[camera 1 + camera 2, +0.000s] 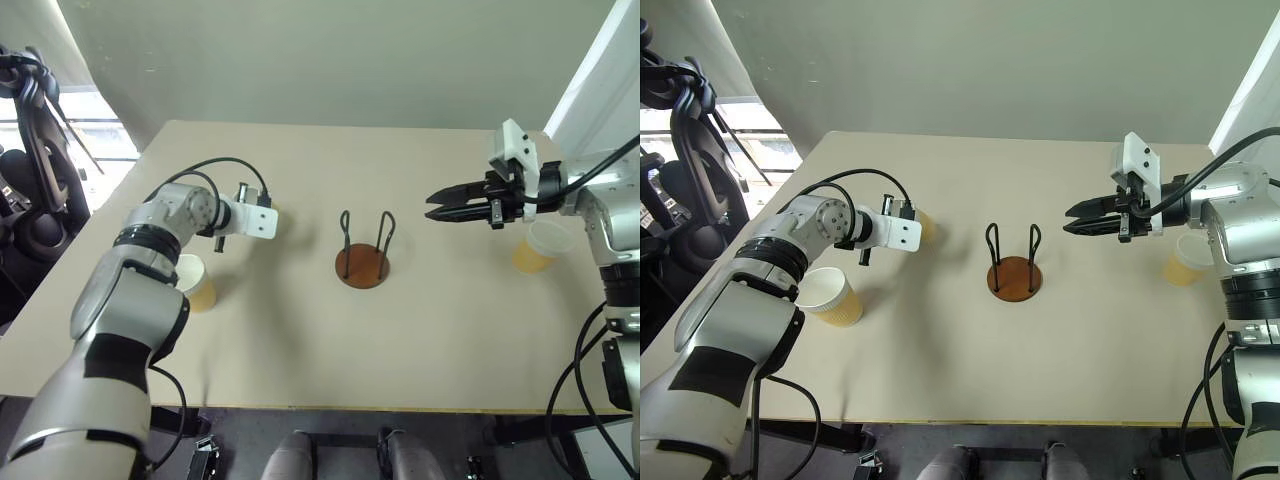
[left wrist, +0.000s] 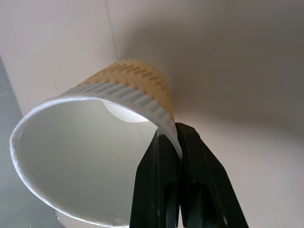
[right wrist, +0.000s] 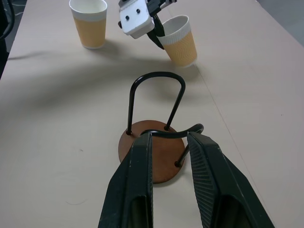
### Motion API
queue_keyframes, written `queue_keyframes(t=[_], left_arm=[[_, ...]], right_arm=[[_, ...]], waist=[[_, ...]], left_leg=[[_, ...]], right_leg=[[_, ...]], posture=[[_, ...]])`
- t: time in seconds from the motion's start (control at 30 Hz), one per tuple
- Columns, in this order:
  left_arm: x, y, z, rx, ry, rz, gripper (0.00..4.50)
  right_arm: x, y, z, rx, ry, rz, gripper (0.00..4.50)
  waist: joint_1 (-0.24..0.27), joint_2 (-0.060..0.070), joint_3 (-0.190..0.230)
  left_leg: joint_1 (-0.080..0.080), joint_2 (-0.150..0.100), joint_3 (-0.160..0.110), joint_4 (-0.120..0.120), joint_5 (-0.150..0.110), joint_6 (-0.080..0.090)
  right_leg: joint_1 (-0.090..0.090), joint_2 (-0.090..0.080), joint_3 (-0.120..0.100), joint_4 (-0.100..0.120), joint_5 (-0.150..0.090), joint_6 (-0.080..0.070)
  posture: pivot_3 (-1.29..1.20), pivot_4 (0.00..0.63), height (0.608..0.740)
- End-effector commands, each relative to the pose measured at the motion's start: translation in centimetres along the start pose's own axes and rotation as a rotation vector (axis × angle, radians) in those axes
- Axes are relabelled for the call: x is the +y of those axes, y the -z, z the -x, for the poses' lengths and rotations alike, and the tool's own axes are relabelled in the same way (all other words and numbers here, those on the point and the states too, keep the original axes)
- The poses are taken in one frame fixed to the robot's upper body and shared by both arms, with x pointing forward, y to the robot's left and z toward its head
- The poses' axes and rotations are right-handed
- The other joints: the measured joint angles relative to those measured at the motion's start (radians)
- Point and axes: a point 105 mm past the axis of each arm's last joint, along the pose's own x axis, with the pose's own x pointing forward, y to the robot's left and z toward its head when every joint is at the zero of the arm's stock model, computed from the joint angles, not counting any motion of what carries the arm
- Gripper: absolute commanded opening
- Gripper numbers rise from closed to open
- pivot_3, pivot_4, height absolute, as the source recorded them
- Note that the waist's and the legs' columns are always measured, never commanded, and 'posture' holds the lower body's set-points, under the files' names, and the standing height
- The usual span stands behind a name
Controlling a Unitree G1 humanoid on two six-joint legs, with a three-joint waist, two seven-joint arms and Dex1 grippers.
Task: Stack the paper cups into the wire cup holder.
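Far left, one paper cup (image 1: 830, 296) stands upright on the table (image 1: 940, 360), just beside my left arm. My left gripper (image 3: 156, 37) is pinched tight on the rim of a second cup (image 3: 180, 40): one finger inside, one outside, the cup tilted in the grip, close above or on the table, can't tell which. Mid-table, the wire cup holder (image 1: 362, 263) stands upright, nothing in it, well apart from every cup. My right gripper (image 1: 437, 208) hangs above the table to the right of the holder, pointing toward it, fingers slightly apart, holding nothing. Far right, the third cup (image 1: 541, 247) stands upright near the table edge, partly behind my right arm.
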Motion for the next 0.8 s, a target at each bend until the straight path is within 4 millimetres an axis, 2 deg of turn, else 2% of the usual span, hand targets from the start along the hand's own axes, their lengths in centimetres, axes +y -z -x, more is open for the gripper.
queue_keyframes(t=[0.03,0.2,0.37,0.43,0.57,0.67,0.8], left_arm=[[2.6,-0.6,2.0,-0.042,-0.034,-0.016,0.01],[5.2,-2.0,4.6,-0.074,-0.008,-0.092,0.01],[8.8,-4.0,7.9,-0.081,-0.006,-0.166,0.01],[9.6,-5.0,9.0,-0.091,0.012,-0.192,0.01],[10.5,-7.6,10.8,-0.176,0.093,-0.2,0.01],[10.6,-10.6,12.3,-0.296,0.195,-0.216,0.01],[10.8,-12.7,12.8,-0.333,0.244,-0.279,0.01]], right_arm=[[-0.1,-1.1,1.4,-0.016,0.015,0.042,1.12],[-0.1,-0.9,2.0,0.024,-0.009,0.049,1.12],[-0.5,-0.9,2.4,0.046,-0.01,0.051,1.12],[-0.4,-0.8,2.5,0.051,-0.016,0.042,1.12],[0.2,-0.4,2.9,0.075,-0.049,0.012,1.12],[0.4,0.0,3.3,0.098,-0.068,-0.004,1.12],[0.4,0.1,3.7,0.11,-0.078,-0.005,1.12]], waist=[[0.0,0.0,0.0],[0.002,-0.001,0.0],[0.0,-0.002,0.001],[-0.001,-0.002,0.001],[0.0,-0.002,0.001],[0.003,-0.002,0.001],[0.004,-0.002,0.001]], left_leg=[[0.0,0.0,0.0,0.0,0.0,0.0],[-0.001,-0.001,-0.001,0.0,0.0,0.0],[-0.002,-0.001,0.0,0.0,-0.001,0.002],[-0.002,-0.002,0.0,-0.001,-0.002,0.002],[-0.002,-0.003,0.002,-0.003,-0.003,0.004],[-0.003,-0.003,0.0,-0.003,-0.004,0.005],[-0.006,-0.003,0.002,-0.001,-0.008,0.007]], right_leg=[[0.0,0.001,0.0,0.0,0.0,0.0],[0.0,0.001,0.0,-0.001,0.0,0.0],[0.0,0.001,0.002,-0.002,-0.001,0.001],[0.0,-0.001,0.002,-0.002,-0.001,0.002],[0.001,0.001,0.002,-0.002,-0.005,0.006],[0.0,0.001,0.002,-0.003,-0.007,0.006],[-0.001,0.001,0.001,-0.003,-0.01,0.008]], posture=[[0.0,0.15,0.74],[0.0,0.15,0.74],[0.0,0.15,0.74],[0.0,0.15,0.74],[0.0,0.15,0.74],[0.0,0.15,0.74],[0.0,0.15,0.74]])
